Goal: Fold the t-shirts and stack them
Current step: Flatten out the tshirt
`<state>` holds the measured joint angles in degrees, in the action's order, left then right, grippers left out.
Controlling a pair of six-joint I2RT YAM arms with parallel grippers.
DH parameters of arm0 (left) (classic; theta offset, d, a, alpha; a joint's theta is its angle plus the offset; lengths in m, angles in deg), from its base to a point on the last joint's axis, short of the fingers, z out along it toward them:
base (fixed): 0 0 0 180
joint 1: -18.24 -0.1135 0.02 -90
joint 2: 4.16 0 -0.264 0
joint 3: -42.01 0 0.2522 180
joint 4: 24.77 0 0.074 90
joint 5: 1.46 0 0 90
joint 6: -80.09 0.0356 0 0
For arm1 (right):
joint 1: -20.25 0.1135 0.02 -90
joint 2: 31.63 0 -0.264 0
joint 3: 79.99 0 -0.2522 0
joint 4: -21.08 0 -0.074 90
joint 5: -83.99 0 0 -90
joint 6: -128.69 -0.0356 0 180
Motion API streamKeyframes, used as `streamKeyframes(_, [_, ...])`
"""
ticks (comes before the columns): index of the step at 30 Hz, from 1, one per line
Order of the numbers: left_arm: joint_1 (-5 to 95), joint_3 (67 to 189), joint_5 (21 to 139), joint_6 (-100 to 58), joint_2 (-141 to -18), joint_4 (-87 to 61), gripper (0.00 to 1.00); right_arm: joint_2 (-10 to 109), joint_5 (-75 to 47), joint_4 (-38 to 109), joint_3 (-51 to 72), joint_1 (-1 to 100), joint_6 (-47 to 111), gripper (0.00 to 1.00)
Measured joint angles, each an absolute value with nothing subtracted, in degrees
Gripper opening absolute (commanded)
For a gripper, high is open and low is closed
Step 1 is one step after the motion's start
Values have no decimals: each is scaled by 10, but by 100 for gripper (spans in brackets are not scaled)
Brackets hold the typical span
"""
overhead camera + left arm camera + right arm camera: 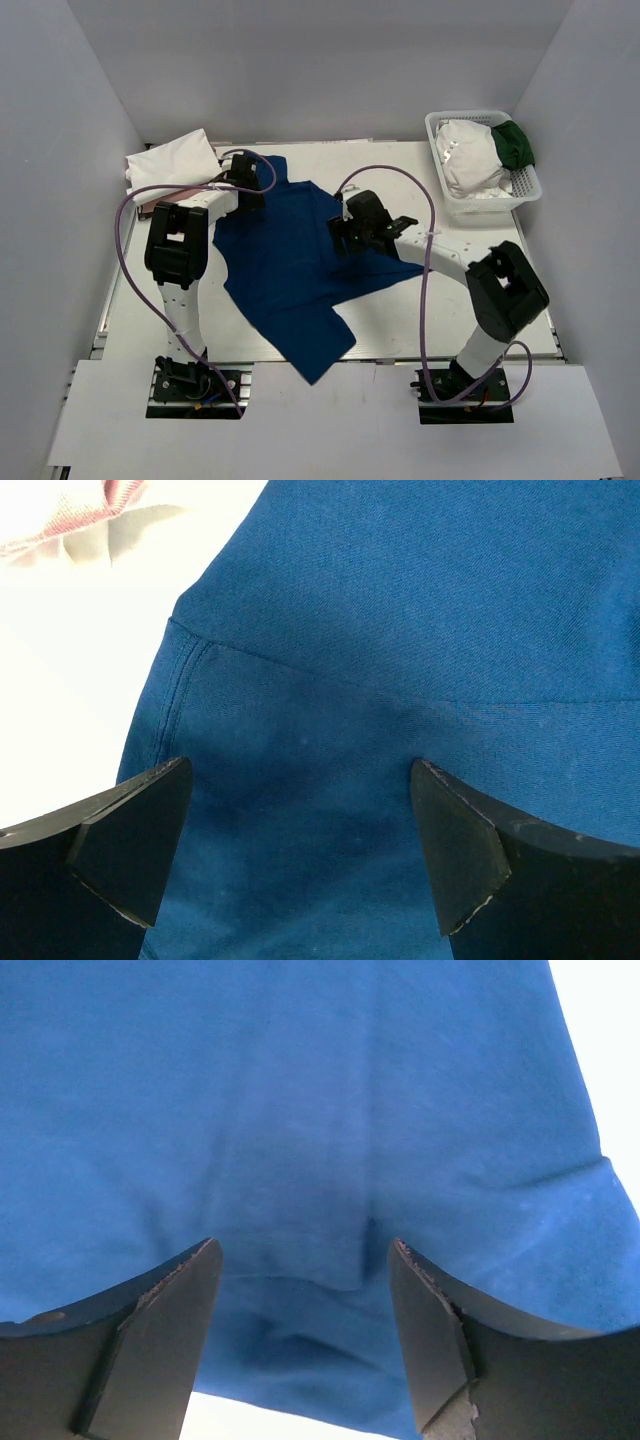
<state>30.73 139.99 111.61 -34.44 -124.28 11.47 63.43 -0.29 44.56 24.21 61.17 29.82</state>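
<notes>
A royal-blue t-shirt [290,260] lies spread on the table, one corner hanging over the near edge. My left gripper [247,183] is open just above its far left part; in the left wrist view [300,810] blue cloth with a seam fills the gap between the jaws. My right gripper [345,235] is open over the shirt's right side; the right wrist view [300,1280] shows wrinkled blue cloth [300,1110] between the jaws. A folded white and pale pink shirt [172,160] lies at the far left. White [470,155] and dark green [515,143] shirts fill the basket.
A white lattice basket [445,205] stands at the far right corner. White walls close in the table on three sides. The pink-edged cloth [90,515] shows at the top left of the left wrist view.
</notes>
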Motion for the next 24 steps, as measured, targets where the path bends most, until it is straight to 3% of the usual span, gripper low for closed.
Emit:
streamKeyframes(6, [308, 1399, 1118, -345, -1243, 113, 100, 690, -52, 450, 242, 576, 279, 62])
streamKeyframes(11, [308, 1399, 1119, -346, -1243, 113, 100, 719, -91, 454, 241, 573, 271, 48])
streamKeyframes(15, [308, 1399, 1119, -346, -1243, 113, 100, 720, -108, 454, 241, 571, 269, 24])
streamKeyframes(17, [308, 1399, 1119, -346, -1243, 113, 100, 720, -111, 454, 241, 570, 269, 2])
streamKeyframes(24, [307, 1399, 1120, -346, -1243, 113, 100, 719, -54, 467, 228, 563, 251, 0])
